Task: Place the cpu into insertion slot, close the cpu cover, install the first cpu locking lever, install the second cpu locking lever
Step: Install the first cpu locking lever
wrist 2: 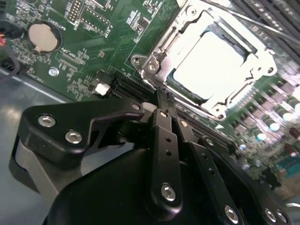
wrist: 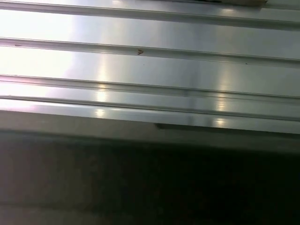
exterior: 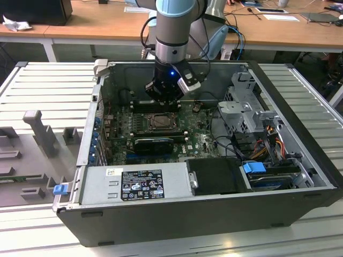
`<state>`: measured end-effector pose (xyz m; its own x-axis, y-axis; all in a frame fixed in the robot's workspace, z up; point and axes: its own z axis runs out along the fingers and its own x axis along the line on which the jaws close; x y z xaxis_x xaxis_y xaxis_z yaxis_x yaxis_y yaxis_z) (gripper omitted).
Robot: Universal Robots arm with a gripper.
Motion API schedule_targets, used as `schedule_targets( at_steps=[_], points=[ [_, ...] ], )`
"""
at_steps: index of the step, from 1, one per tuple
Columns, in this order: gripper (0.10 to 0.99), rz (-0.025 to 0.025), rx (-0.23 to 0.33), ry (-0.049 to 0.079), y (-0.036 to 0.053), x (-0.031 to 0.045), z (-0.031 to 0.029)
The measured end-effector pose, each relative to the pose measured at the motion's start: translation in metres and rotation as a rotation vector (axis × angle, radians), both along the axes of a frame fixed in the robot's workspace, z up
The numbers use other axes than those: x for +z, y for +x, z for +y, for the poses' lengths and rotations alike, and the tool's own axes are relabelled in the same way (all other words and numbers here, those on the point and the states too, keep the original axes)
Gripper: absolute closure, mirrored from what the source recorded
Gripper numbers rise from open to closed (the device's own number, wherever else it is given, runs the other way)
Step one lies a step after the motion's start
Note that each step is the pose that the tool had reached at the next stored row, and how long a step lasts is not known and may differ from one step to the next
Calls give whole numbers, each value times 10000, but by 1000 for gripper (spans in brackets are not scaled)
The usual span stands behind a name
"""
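Observation:
In the exterior view my gripper [exterior: 163,101] hangs inside the open computer case, just above the far edge of the insertion slot [exterior: 161,122] on the green motherboard. In the second wrist view the cpu [wrist 2: 218,65] lies flat in the slot, its pale face glaring bright. The cpu cover [wrist 2: 157,54], a silvery metal frame, lies down around it. My two black fingers [wrist 2: 161,126] are pressed together with nothing between them, their tips [wrist 2: 162,99] hovering short of the cover's near corner. I cannot tell how the locking levers stand.
The power supply [exterior: 139,182] fills the case's near side and a drive cage [exterior: 241,107] with cables stands at the exterior view's right. Long black card slots [wrist 2: 133,86] and a coin battery [wrist 2: 43,36] lie near the fingers. The ribbed metal table [wrist: 150,61] surrounds the case.

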<state>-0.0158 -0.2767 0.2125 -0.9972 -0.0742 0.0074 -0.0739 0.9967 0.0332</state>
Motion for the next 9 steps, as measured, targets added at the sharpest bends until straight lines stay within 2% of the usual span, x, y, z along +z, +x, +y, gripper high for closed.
schedule_targets(
  at_steps=[1, 9],
  points=[
    [980, 1, 0, 0, 0, 20, 0],
    [980, 1, 0, 0, 0, 23, -33]
  ],
)
